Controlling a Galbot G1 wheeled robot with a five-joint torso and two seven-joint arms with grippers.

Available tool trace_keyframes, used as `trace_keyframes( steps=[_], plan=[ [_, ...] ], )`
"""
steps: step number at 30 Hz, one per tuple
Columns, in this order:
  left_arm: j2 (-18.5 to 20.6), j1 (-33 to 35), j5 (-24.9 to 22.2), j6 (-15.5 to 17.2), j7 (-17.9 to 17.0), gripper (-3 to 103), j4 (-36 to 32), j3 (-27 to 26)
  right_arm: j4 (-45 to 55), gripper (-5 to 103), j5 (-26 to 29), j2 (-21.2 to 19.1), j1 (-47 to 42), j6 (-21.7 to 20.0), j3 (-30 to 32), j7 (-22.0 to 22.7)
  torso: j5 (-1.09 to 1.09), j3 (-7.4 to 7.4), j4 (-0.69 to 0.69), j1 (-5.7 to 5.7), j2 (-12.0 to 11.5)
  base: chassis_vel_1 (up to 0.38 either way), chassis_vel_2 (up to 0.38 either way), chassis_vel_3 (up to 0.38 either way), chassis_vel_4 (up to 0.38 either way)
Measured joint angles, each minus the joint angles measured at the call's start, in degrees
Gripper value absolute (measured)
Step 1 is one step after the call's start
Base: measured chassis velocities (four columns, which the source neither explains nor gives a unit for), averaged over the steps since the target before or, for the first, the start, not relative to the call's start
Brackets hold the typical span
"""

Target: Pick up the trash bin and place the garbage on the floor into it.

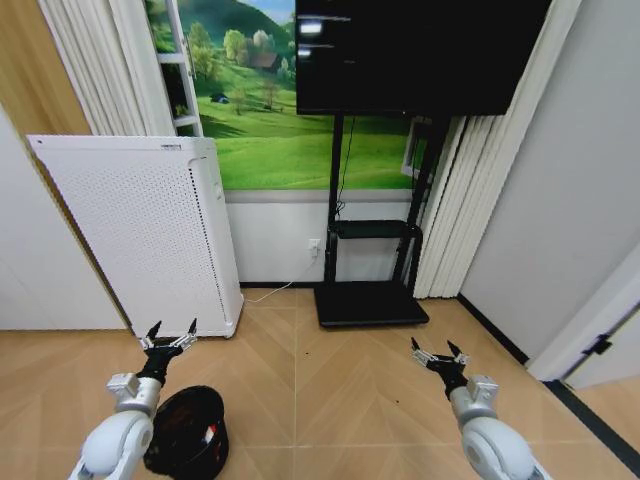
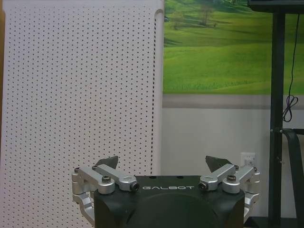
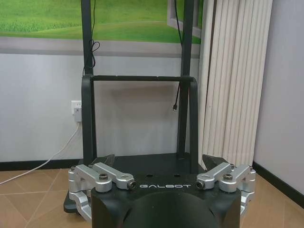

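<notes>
The black round trash bin [image 1: 186, 432] stands on the parquet floor [image 1: 330, 400] at the lower left, right beside my left forearm. A small red-and-white piece of garbage [image 1: 210, 434] shows inside its rim. My left gripper [image 1: 173, 328] [image 2: 161, 161] hangs open and empty above and beyond the bin, facing the white perforated appliance. Over bare floor on the right, my right gripper [image 1: 432, 346] [image 3: 158, 157] is open and empty too, pointing at the TV stand.
The white perforated appliance [image 1: 150, 235] [image 2: 80, 95] stands against the wall at the left. A black TV stand [image 1: 370, 300] [image 3: 137, 118] with a screen [image 1: 415, 55] is straight ahead. A grey wall with a dark skirting [image 1: 495, 330] closes the right side.
</notes>
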Motion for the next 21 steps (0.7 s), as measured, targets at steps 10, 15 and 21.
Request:
trace_keyframes(
  steps=[10, 15, 21],
  plan=[
    [0.0, 0.0, 0.0, 0.0, 0.0, 100, 0.0, 0.0, 0.0, 100, 0.0, 0.0, 0.0, 0.0, 0.0, 0.0, 0.00, 1.52, 0.00, 0.67, 2.2, 0.000, 0.000, 0.000, 0.000],
    [0.0, 0.0, 0.0, 0.0, 0.0, 100, 0.0, 0.0, 0.0, 100, 0.0, 0.0, 0.0, 0.0, 0.0, 0.0, 0.00, 2.37, 0.00, 0.96, 3.3, 0.000, 0.000, 0.000, 0.000],
    [0.0, 0.0, 0.0, -0.1, 0.0, 100, 0.0, 0.0, 0.0, 100, 0.0, 0.0, 0.0, 0.0, 0.0, 0.0, 0.00, 3.42, 0.00, 1.46, 4.9, 0.000, 0.000, 0.000, 0.000]
  ],
)
